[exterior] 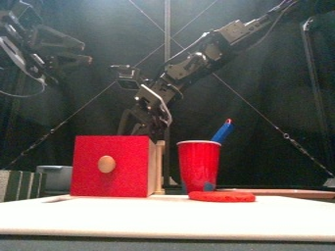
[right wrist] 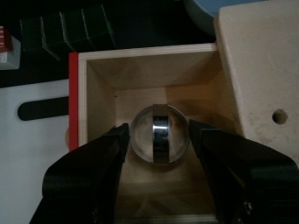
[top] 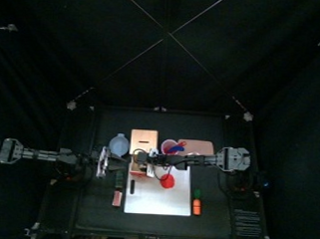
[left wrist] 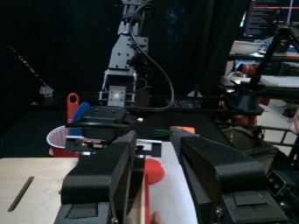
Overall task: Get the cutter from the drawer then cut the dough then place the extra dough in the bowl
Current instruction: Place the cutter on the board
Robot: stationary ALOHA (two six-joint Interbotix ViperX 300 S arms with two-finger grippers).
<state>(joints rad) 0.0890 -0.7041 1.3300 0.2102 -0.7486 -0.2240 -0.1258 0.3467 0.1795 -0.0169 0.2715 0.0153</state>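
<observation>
Found the right arm (exterior: 216,44) slanting down from the upper right, wrist bent steeply over the wooden box (top: 146,141) at the far middle of the counter (top: 85,210). Saw the right gripper (right wrist: 160,129) down inside the open drawer (right wrist: 152,79), jaws parted, one on each side of the round metal cutter (right wrist: 160,140) and close to its rim. Could not tell whether either jaw touched it. Saw the cutter on the drawer floor, just behind the red drawer front (exterior: 112,167). Lost the jaw tips and the cutter in the front view, both hidden by that red front.

Found the left arm (exterior: 26,49) high at the left, with the left gripper (left wrist: 155,149) hovering by the left edge of the white cutting board (top: 160,196), jaws apart and holding nothing.

Noted the red dough disc (exterior: 220,196) flat on the board, near and right of the box. Noted the red cup (exterior: 199,165) with a blue knife (exterior: 222,129) just right of the box, and the blue-grey bowl (top: 119,143) left of it. Could not name a small orange thing (top: 195,205) at the board's right.
</observation>
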